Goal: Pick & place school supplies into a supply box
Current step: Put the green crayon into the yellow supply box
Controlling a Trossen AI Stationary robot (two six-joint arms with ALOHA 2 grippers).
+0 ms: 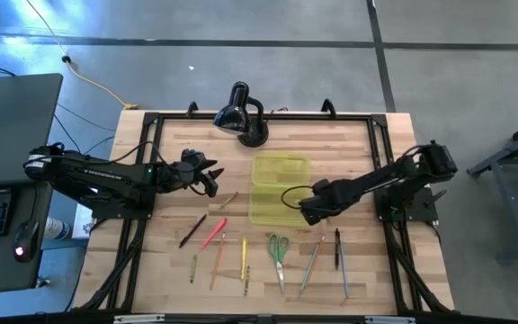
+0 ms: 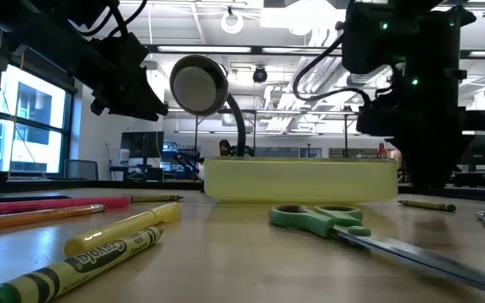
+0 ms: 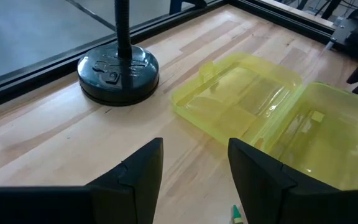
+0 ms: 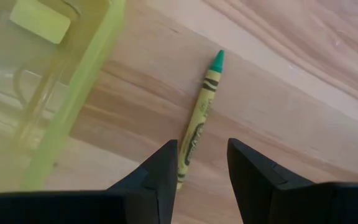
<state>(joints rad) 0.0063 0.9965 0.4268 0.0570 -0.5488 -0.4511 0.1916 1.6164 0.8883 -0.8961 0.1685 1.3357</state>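
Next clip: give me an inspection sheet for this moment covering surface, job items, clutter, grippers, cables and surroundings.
Surface: wooden table, black frame around it.
Job's things: supply box lies open and looks empty; scissors, pencils and crayons lie in a row along the near edge; a green-tipped crayon lies on the wood beside the box.
Clutter: black desk lamp at the far edge.
Grippers: left gripper open, left of the box, holds nothing; right gripper open over that crayon, by the box's right side.
Cables: yellow cable on the floor.
Surroundings: keyboard desk at left; no person seen.

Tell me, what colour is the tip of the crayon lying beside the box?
Green; the crayon has a yellow-green wrapper. It shows best in the right wrist view.
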